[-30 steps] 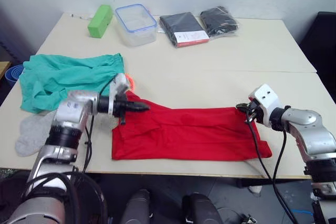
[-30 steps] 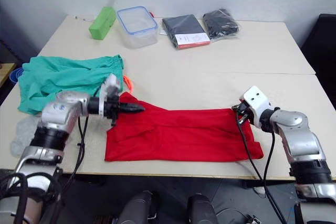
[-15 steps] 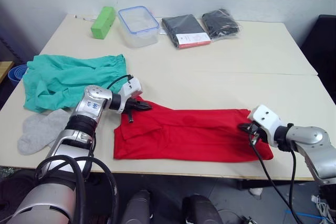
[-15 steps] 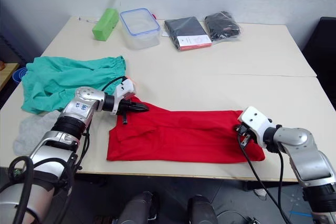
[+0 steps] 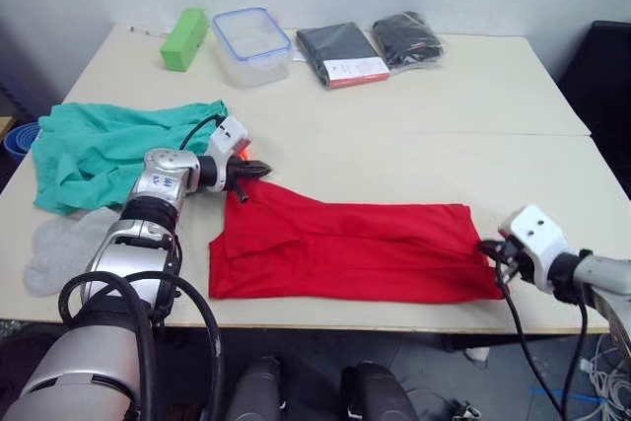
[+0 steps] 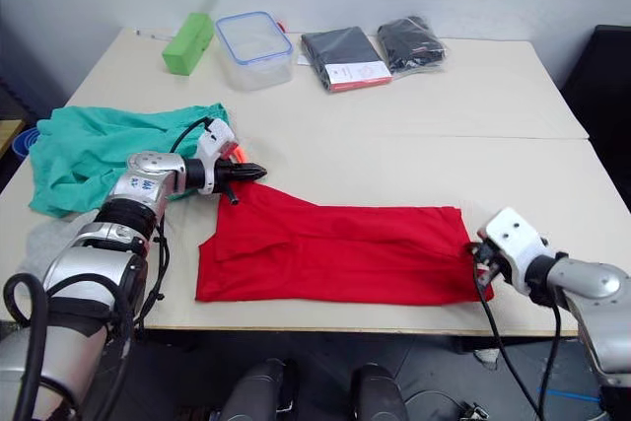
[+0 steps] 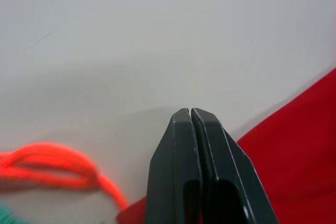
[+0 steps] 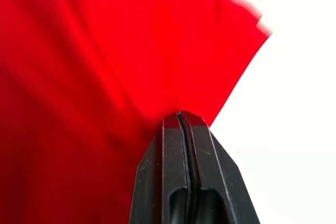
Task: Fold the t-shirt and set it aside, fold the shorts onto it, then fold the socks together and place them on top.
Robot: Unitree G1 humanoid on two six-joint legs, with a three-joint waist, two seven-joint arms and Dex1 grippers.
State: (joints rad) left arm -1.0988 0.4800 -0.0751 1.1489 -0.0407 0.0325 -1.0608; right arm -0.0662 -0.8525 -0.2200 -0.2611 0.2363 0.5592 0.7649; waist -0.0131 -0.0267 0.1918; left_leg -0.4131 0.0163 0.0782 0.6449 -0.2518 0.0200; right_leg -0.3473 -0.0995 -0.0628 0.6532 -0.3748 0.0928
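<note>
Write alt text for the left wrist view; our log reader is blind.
The left tool's two black fingers are pressed shut above a pale table. A red t-shirt lies on one side of them, and a loop of orange drawstring on the other.

Even, bright overhead light leaves soft shadows on the table [image 5: 414, 135]; both wrist views are blurred close up.

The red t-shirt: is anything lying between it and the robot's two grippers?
Nothing visible. The left gripper is at the far left corner of the t-shirt, the right gripper at its right edge, both with fingers closed.
</note>
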